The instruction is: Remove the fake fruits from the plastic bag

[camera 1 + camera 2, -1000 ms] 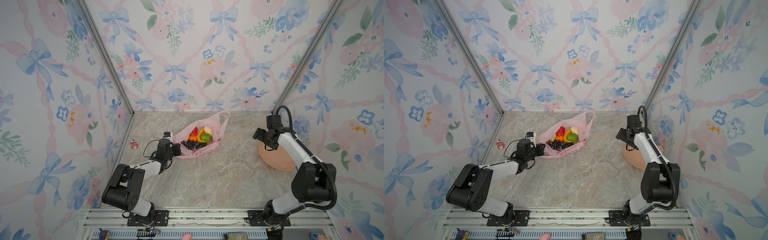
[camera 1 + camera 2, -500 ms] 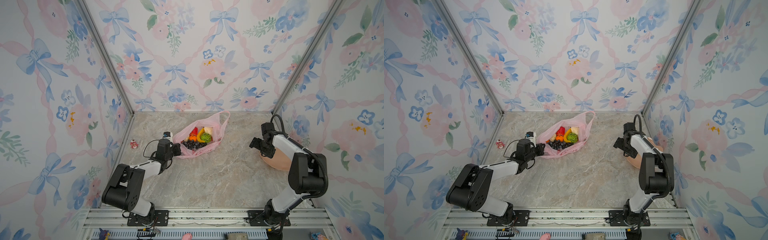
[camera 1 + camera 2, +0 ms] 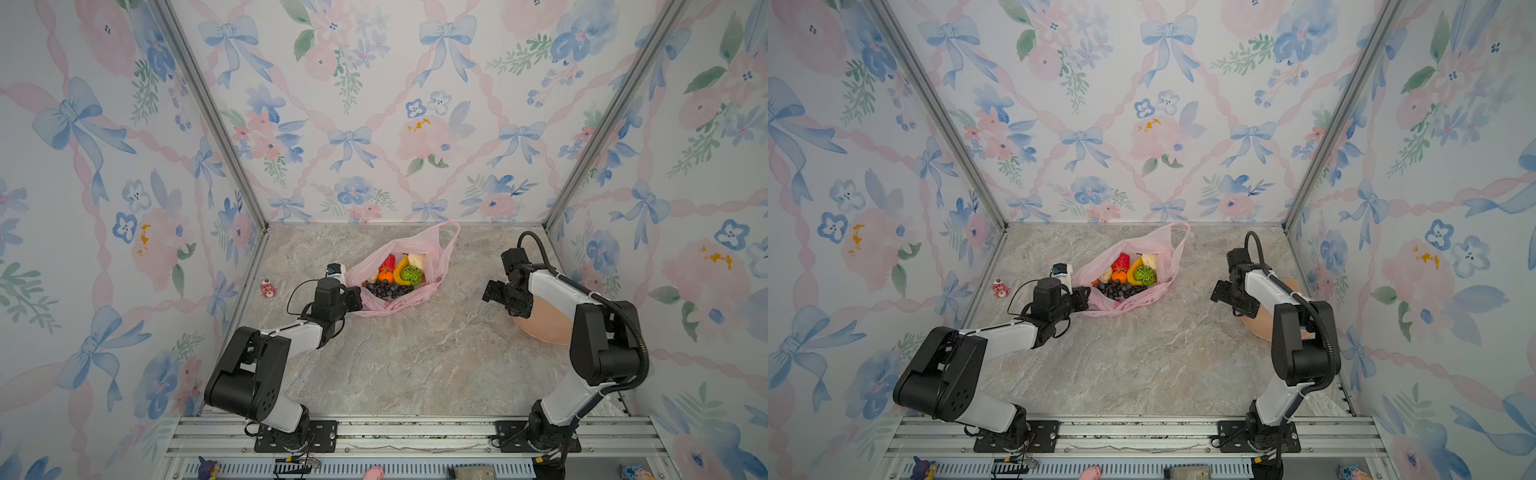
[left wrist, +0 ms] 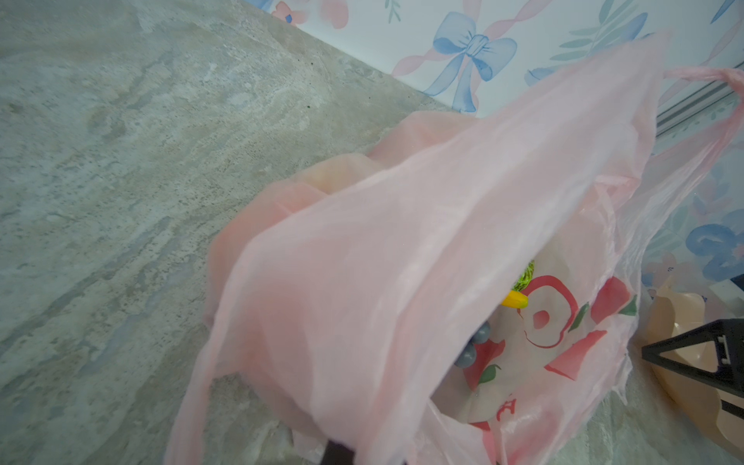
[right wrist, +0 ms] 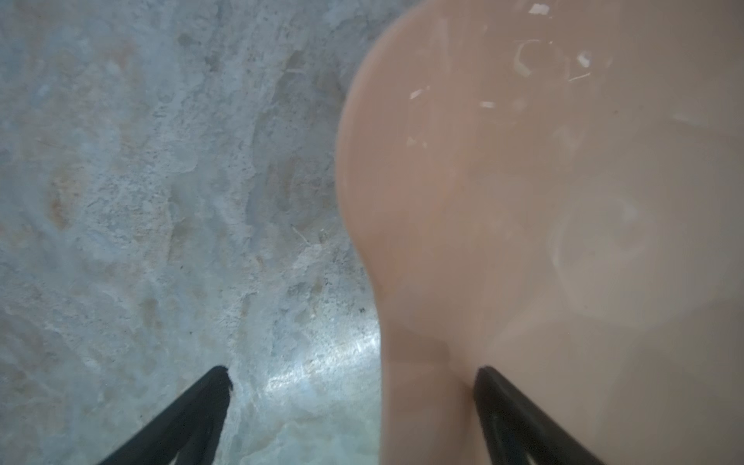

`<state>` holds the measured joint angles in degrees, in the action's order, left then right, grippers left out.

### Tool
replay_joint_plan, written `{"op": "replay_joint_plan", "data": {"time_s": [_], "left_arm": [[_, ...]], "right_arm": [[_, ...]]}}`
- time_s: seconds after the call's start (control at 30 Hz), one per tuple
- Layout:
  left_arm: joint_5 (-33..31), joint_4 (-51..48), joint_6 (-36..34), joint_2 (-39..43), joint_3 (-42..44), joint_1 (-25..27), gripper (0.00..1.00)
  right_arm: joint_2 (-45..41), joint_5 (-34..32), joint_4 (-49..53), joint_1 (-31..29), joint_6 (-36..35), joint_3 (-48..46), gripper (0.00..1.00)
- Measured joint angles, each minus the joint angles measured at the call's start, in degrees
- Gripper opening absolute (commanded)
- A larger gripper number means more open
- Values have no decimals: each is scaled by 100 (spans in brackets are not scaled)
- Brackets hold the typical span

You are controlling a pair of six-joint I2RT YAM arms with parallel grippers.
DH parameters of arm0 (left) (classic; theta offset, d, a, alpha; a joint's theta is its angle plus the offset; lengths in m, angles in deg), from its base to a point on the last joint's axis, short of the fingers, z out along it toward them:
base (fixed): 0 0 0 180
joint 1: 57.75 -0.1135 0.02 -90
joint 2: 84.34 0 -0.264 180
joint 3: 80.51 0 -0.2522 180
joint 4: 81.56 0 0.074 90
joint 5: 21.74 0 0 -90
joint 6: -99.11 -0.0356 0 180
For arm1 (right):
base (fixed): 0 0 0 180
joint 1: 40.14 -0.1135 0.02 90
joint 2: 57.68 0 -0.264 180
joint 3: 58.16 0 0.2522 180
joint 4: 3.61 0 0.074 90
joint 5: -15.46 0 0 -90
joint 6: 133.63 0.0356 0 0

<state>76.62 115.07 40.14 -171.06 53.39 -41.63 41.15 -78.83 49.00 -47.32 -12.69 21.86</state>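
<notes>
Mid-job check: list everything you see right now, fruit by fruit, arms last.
plastic bag: one, translucent pink, back-centre of table, mouth open
grape bunch: one, dark purple, in bag, front
orange: one clearly seen, orange, in bag
banana: one, yellow, in bag
green round fruit: one, green, in bag
red fruit: one, red, in bag
pale fruits: two, pale yellow, in bag
figurine: one, red-white, table's left edge
plate: one, peach, right side, partly under the right arm
table: one, grey marble
left gripper: shut on the bag's near-left edge
right gripper: open, at the plate's rim
</notes>
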Motion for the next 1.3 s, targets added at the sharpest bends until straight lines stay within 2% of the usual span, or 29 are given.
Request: {"op": "replay_joint_plan", "data": {"time_s": [0.4,0.57,0.7,0.9,1.07,1.3], "left_arm": [[-63,46,0,-11,22,0,0],[-68,68,0,-13,26,0,0],[-87,98,0,-13,26,0,0],[-179,129,22,-11,50,0,0],[-214,129,177,-11,105,0,0],[-216,127,358,-11,105,0,0]], "right_arm": [[-2,391,142,-1471,234,72,99],[-136,313,317,-1613,138,232,99],[-417,55,461,-1252,-142,496,99],[-459,-293,365,-28,-557,988,95],[66,-494,236,946,-704,1532,95],[962,-514,234,1443,-741,2129,95]]}}
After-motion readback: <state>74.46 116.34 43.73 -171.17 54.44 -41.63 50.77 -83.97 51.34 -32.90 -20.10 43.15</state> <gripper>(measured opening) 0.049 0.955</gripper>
